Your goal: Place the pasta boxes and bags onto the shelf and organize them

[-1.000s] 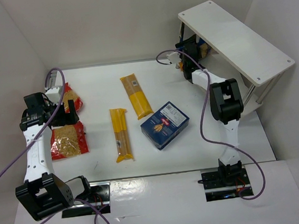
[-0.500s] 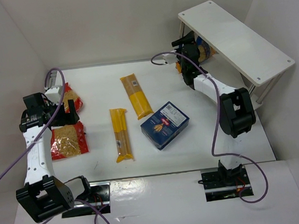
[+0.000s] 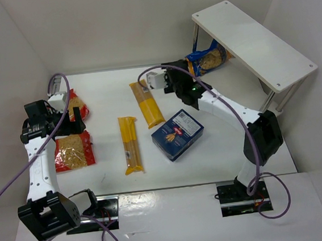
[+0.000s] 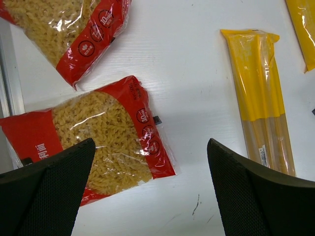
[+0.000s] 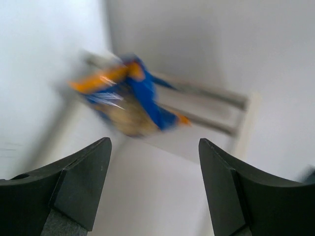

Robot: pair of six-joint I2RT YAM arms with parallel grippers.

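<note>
The blue bag with orange ends [image 3: 206,61] lies on the lower tier of the white shelf [image 3: 250,38]. My right gripper [image 3: 180,73] hovers left of the shelf, open and empty. Its own view, blurred, shows the gripper [image 5: 153,142] facing the bag [image 5: 128,101] from a distance. The dark blue pasta box [image 3: 178,134] lies mid-table. Two yellow spaghetti packets [image 3: 147,103] [image 3: 131,144] lie left of it. My left gripper [image 3: 72,120] [image 4: 150,142] hangs open over two red bags [image 3: 76,103] [image 3: 73,152]. The nearer red bag [image 4: 98,142] sits under its left finger.
White walls enclose the table on the left, back and right. A yellow packet [image 4: 261,98] lies to the right of my left gripper. The shelf's silver legs [image 3: 273,101] stand near the right arm's elbow [image 3: 262,136].
My right arm has drawn back leftward out from under the shelf, leaving the blue bag on the lower tier. The left arm has not moved.
</note>
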